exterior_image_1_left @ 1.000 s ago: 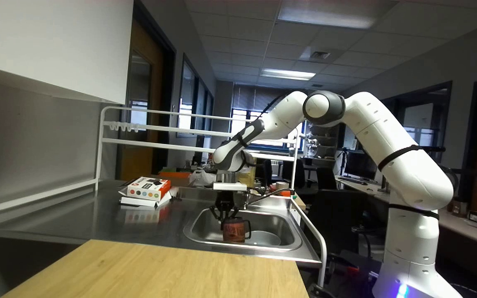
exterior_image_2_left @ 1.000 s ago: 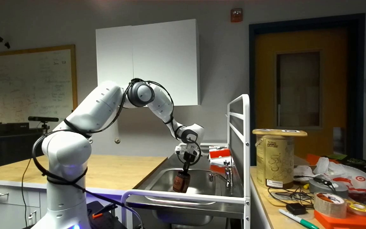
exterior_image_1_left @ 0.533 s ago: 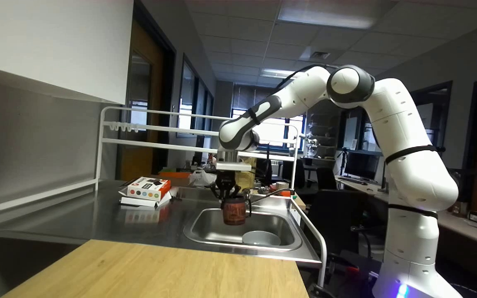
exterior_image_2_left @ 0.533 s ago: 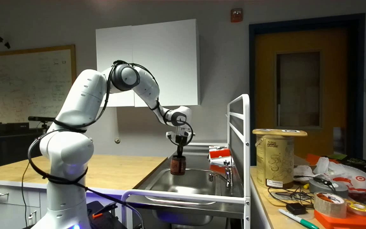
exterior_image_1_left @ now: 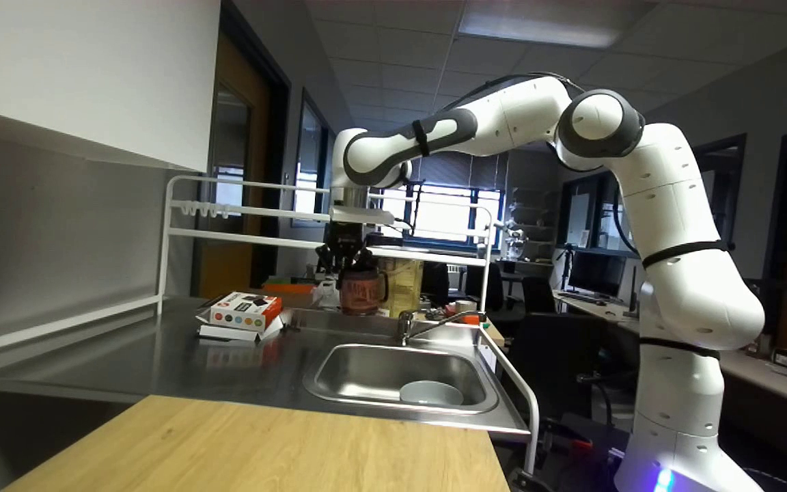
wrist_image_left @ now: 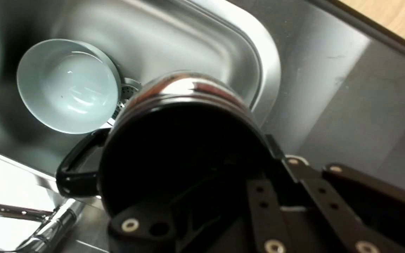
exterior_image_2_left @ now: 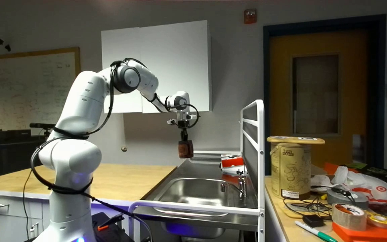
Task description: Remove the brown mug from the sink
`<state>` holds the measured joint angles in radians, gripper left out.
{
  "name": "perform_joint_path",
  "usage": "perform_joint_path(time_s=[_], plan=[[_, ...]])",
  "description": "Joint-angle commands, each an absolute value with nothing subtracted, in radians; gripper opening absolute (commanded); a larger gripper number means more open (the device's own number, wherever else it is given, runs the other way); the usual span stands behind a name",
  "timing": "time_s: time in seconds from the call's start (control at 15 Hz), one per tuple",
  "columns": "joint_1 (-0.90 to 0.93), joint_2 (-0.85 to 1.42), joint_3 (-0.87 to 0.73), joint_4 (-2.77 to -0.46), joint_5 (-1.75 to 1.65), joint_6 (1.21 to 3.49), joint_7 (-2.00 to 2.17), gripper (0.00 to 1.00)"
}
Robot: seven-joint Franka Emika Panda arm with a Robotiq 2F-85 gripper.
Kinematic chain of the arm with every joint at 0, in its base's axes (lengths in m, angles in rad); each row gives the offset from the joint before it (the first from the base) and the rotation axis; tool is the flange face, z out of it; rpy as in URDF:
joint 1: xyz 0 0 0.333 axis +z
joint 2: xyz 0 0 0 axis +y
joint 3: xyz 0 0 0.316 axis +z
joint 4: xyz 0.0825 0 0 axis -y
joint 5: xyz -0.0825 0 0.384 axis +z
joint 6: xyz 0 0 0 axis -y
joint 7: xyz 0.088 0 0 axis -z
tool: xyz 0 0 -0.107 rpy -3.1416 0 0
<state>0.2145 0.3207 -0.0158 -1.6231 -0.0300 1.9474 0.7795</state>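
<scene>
The brown mug [exterior_image_1_left: 360,294] hangs roughly upright in the air, well above the steel counter, and also shows in an exterior view [exterior_image_2_left: 185,149]. My gripper [exterior_image_1_left: 348,268] is above it, shut on its rim and wall. In the wrist view the mug's outer wall [wrist_image_left: 185,88] and dark open mouth show, with a finger [wrist_image_left: 275,147] against the rim outside; the inner finger is lost in the dark. The handle [wrist_image_left: 77,182] sticks out free of the gripper. The sink [exterior_image_1_left: 366,372] lies below the mug's height, and also shows in the wrist view [wrist_image_left: 153,35].
A pale bowl [wrist_image_left: 69,86] sits in the sink. A faucet [exterior_image_1_left: 404,328] stands at the sink's back edge. A red-and-white box [exterior_image_1_left: 244,311] lies on the steel counter [exterior_image_1_left: 243,379]. A white rail rack [exterior_image_2_left: 259,141] and a wall cabinet [exterior_image_2_left: 175,67] bound the counter.
My gripper has lifted the mug from inside the sink to high above the counter. It has also moved away from the sink, toward the side where the box lies.
</scene>
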Motion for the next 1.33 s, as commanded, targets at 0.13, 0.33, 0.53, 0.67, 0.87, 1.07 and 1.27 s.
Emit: perform_joint_path(time_s=[0.13,0.33,0.53,0.67,0.87,1.07,1.27], plan=[[0.183,0.523,0.043,-1.286,0.012,1.844,0.557,0.05],[0.183,0.641,0.045,-1.149,0.026,1.813,0.436,0.05],[0.188,0.758,0.042,-1.017,0.011,1.761,0.328,0.05],[0.185,0.830,0.042,-0.934,0.003,1.730,0.252,0.06],[0.181,0.927,0.046,-0.815,0.000,1.691,0.142,0.05],[0.183,1.020,0.043,-0.700,-0.006,1.663,0.068,0.05],[0.184,1.088,0.044,-0.617,-0.005,1.642,0.011,0.05]])
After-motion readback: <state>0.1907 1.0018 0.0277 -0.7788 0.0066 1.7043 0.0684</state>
